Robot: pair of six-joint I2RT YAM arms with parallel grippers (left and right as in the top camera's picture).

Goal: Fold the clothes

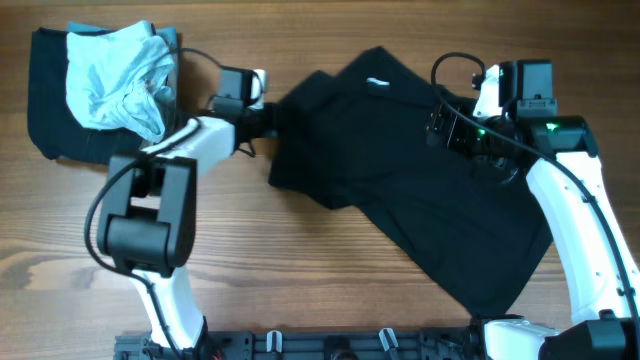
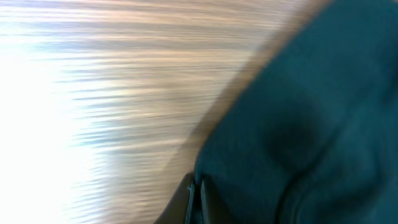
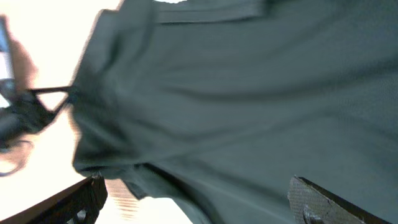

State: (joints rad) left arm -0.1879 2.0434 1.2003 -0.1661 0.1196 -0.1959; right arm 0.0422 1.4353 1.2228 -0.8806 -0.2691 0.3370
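Overhead view: black polo shirt (image 1: pixel 420 200) lies rumpled across the centre and right of frame on the table (image 1: pixel 300 260). Jaws of the left gripper (image 1: pixel 262 112) are closed, pinching the shirt's left edge. Jaws of the right gripper (image 1: pixel 450 128) stand wide apart over the shirt's upper right, holding nothing.

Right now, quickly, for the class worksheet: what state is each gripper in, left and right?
Left gripper: closed, apparently pinching the edge of the black polo shirt.
Right gripper: open above the shirt, holding nothing.
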